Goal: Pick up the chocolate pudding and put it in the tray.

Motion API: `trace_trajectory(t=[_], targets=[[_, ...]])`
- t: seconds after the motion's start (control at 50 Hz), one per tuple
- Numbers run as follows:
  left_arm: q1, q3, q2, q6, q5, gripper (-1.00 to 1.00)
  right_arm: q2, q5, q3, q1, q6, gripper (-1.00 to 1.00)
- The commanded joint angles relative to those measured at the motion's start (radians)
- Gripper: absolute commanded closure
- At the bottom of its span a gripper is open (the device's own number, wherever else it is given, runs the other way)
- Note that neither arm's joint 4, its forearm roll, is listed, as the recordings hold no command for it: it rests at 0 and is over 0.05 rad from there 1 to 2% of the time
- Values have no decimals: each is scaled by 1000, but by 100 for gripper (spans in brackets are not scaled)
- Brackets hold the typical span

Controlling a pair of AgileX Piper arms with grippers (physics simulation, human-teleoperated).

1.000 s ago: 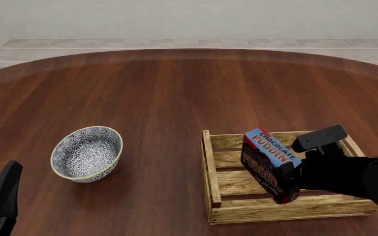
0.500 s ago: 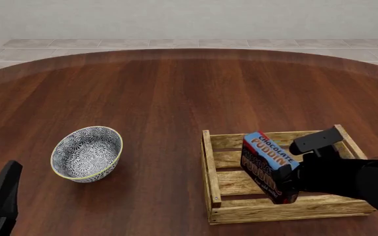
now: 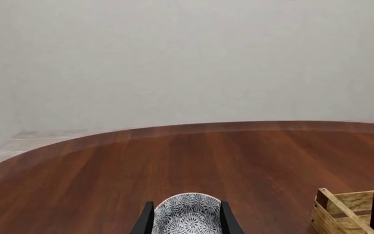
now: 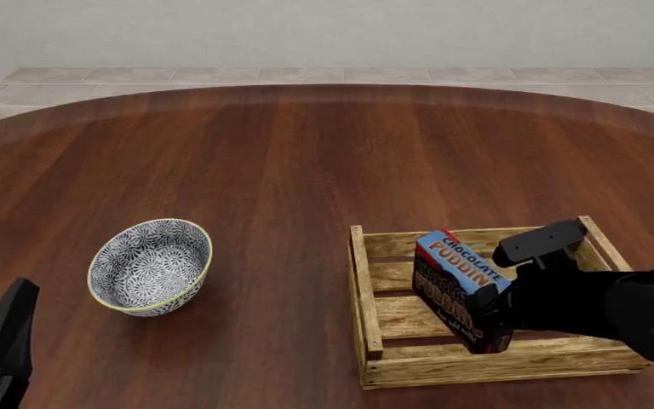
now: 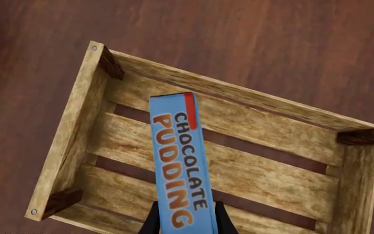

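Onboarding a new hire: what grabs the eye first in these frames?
The pudding box, tilted and gripped by the right end effector, held over the wooden tray at the table's near right. Next, the patterned bowl alone at near left, with the left end effector idle in front of it and to its left.

Over the last second the right end effector (image 4: 496, 317) has sunk lower and eased slightly leftward, carrying the chocolate pudding (image 4: 459, 288) clamped in its fingers down with it; the carton's lower end now sits deeper between the tray (image 4: 364, 281) walls.
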Motion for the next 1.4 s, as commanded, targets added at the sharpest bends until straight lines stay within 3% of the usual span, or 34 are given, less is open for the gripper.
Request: trace_trajectory(t=[0.02,0.76,1.4], targets=[[-2,10,0,2,-7,-100,4,19,-20,3,20,100],[-7,-6,0,2,5,-100,-8,37,-21,-11,14,100],[-8,1,0,9,-1,-100,31,-14,18,-2,22,100]])
